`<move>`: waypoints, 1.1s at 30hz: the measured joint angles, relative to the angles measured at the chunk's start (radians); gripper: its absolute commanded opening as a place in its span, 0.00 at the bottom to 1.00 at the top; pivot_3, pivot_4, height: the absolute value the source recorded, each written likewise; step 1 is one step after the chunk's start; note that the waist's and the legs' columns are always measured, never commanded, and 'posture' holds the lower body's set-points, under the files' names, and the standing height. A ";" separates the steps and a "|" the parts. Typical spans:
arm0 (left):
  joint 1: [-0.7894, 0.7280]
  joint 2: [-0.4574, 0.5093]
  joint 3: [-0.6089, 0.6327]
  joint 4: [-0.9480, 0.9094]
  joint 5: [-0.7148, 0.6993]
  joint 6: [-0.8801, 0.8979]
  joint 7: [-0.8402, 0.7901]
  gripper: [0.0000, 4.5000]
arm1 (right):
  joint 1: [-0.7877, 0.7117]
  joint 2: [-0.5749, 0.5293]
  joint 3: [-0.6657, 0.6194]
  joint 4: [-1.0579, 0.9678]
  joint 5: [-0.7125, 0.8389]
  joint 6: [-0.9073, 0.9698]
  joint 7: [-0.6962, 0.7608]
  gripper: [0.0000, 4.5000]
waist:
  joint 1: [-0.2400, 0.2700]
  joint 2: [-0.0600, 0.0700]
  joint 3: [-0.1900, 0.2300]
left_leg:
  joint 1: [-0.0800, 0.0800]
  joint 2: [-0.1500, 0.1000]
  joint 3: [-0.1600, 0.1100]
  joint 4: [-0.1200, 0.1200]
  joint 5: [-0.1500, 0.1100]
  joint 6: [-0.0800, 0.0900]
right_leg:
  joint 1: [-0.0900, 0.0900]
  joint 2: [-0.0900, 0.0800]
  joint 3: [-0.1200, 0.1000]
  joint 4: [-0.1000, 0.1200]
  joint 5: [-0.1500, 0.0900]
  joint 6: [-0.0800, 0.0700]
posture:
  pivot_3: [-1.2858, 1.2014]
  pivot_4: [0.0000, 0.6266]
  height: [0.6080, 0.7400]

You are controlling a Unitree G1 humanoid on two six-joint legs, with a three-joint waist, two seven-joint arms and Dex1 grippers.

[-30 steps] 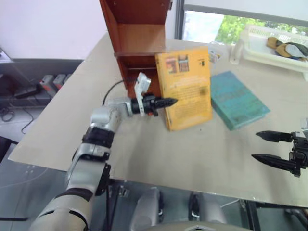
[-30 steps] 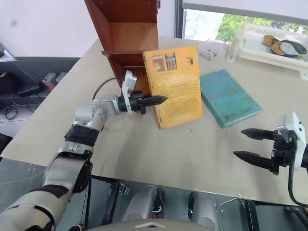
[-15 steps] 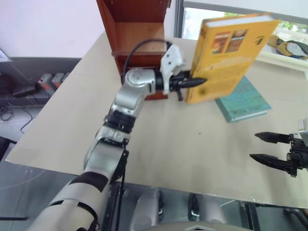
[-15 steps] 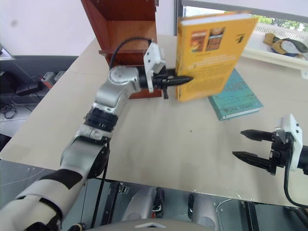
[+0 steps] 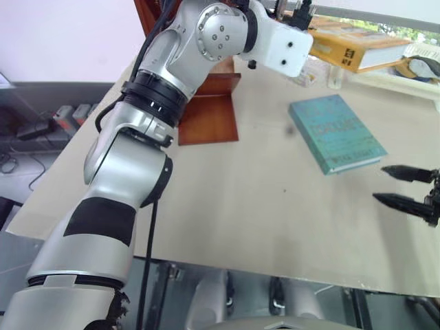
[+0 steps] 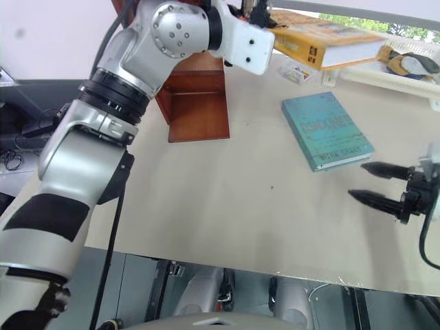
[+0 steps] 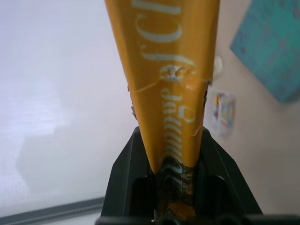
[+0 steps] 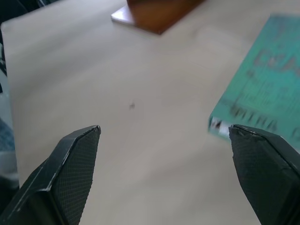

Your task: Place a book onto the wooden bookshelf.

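Left claw (image 7: 174,187) clamped on book (image 6: 323,42), arm raised beside wooden bookshelf (image 6: 199,103); right claw (image 6: 375,185) open, empty, low.

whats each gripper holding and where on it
Left gripper clamps the book at its spine end. Right gripper is open, holding nothing.

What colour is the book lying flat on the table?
Teal-green book, clearest in the right eye view.
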 measured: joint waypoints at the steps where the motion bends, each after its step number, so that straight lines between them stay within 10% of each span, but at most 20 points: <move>1: 0.000 0.004 -0.008 0.002 0.016 0.007 -0.010 0.11 | -0.021 -0.008 -0.008 0.022 0.001 -0.003 0.006 1.00 | 0.000 0.000 0.001 | 0.000 0.000 0.000 0.000 0.000 0.000 | 0.000 0.000 0.000 0.001 0.000 0.000 | 0.52 0.24 0.79; 19: -0.002 0.161 -0.025 -0.211 0.126 0.325 -0.331 0.11 | -0.755 0.000 0.244 0.731 -0.022 -0.066 0.280 1.00 | -0.064 0.003 0.007 | -0.001 0.002 0.018 0.002 0.002 -0.003 | -0.013 0.002 0.017 0.013 0.001 -0.001 | 0.52 0.24 0.79; 33: 0.130 0.241 0.035 -0.466 0.155 0.598 -0.394 0.11 | -0.919 0.043 0.463 0.899 -0.028 -0.138 0.288 1.00 | -0.074 0.004 0.007 | 0.004 0.002 0.023 0.004 0.002 -0.004 | -0.013 0.002 0.022 0.020 0.002 -0.002 | 0.52 0.24 0.79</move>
